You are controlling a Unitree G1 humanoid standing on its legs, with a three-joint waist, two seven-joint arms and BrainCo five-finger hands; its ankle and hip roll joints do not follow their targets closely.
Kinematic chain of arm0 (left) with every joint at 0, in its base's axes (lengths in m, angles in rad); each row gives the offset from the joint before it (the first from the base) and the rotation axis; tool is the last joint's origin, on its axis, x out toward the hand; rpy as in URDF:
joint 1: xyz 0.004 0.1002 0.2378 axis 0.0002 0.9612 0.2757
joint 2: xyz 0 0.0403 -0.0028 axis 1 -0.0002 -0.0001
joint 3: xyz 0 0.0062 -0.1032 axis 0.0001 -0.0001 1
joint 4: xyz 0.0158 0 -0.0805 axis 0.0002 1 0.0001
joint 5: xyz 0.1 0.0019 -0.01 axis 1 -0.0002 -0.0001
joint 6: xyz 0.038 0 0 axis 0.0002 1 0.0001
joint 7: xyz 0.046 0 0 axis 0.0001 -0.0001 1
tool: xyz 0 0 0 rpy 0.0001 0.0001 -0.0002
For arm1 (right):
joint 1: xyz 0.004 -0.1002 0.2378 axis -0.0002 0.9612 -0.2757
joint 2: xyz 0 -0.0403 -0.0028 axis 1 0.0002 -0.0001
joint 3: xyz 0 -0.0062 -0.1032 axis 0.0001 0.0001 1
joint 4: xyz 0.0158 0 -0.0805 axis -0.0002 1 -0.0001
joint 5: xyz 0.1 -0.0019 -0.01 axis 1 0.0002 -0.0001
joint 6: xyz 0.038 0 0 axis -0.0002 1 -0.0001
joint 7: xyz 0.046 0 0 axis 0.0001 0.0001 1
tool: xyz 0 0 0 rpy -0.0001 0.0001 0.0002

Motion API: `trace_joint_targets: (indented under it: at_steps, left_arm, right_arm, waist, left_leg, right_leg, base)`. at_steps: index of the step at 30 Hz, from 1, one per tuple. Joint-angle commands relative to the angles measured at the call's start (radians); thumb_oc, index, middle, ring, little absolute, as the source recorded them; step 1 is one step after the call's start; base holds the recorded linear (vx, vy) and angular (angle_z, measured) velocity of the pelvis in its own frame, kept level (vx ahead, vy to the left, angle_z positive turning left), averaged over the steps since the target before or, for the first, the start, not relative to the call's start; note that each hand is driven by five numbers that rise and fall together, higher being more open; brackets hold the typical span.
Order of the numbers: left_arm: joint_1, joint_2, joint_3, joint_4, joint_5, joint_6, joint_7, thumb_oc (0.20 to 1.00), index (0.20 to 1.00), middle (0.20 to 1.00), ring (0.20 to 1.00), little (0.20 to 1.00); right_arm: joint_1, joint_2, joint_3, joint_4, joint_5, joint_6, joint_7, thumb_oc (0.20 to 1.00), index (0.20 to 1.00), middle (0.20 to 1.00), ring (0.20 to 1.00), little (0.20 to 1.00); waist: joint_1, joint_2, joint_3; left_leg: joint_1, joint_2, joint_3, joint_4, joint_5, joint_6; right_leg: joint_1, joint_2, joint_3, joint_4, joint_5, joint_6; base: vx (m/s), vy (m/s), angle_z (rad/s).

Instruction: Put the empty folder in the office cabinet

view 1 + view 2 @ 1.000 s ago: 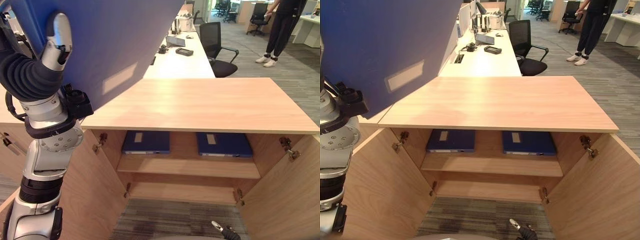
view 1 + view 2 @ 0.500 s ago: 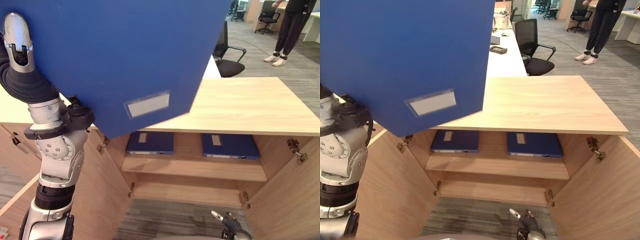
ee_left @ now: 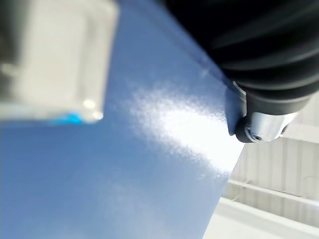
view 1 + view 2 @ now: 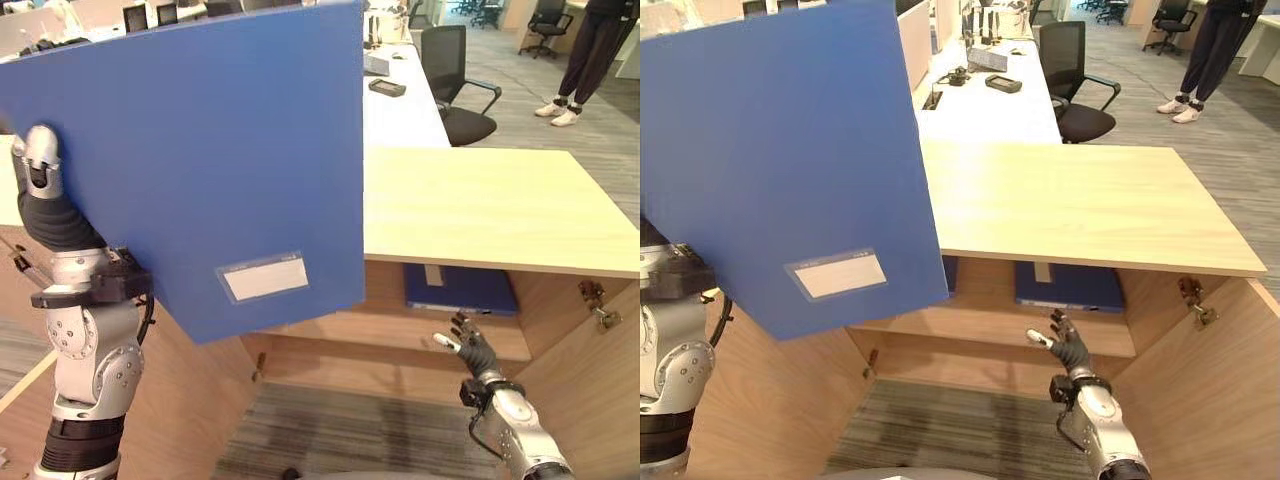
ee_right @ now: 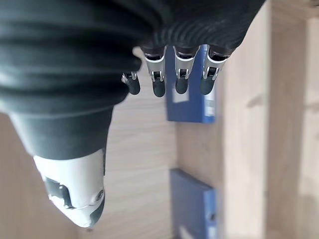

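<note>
While our left hand [image 4: 40, 170] grips the blue folder [image 4: 200, 160] upright at its edge, high above the cabinet [image 4: 500, 200], the shelf [image 4: 400, 330] lies below and right. From the right eye, our right hand [image 4: 1068, 345] hovers open-fingered before that shelf; the folder's label [image 4: 836, 274] looks blank. At the left wrist, thumb presses blue board. At the right wrist, straight fingers [image 5: 158, 74] face two shelved folders [image 5: 192, 94].

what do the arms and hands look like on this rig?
Both arms are silver-grey jointed metal segments with black collars. The left hand has a dark ribbed cover over hand and wrist, and a silver thumb. The right hand has the same dark cover and silver fingers with dark tips.
</note>
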Motion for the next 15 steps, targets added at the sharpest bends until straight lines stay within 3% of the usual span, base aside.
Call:
trace_joint_targets:
  at_steps: [1,10,15]
  left_arm:
    - [-0.079,0.057,0.035,0.023,-0.027,-0.022,-0.028,0.2,0.2,0.2,0.2,0.2]
    - [-0.04,0.014,0.03,0.024,0.018,0.003,-0.062,0.2,0.2,0.2,0.2,0.2]
    - [-0.049,0.006,0.007,0.023,0.04,0.008,-0.072,0.2,0.2,0.2,0.2,0.2]
  right_arm:
    - [-0.086,-0.032,-0.027,-0.121,0.053,-0.075,0.089,1.0,1.0,1.0,1.0,1.0]
    - [-0.123,-0.052,0.045,-0.431,0.209,-0.04,0.254,1.0,1.0,1.0,1.0,1.0]
    - [-0.163,-0.044,0.097,-0.497,0.248,-0.028,0.286,1.0,1.0,1.0,1.0,1.0]
  waist:
    - [0.01,-0.019,0.01]
    - [0.0,-0.022,0.014]
    - [-0.003,-0.023,0.012]
  left_leg:
    - [0.096,0.003,-0.022,0.003,-0.144,-0.005]
    - [0.104,0.007,-0.012,0.003,-0.146,-0.002]
    - [0.103,0.009,-0.009,0.003,-0.145,-0.003]
  right_leg:
    - [-0.066,-0.021,0.013,0.013,0.048,0.048]
    - [-0.067,-0.02,0.022,0.018,0.046,0.047]
    - [-0.069,-0.021,0.025,0.019,0.046,0.048]
  base:
    - [0.0,0.0,0.0]
    - [0.01,0.003,-0.03]
    - [0.0,0.0,0.0]
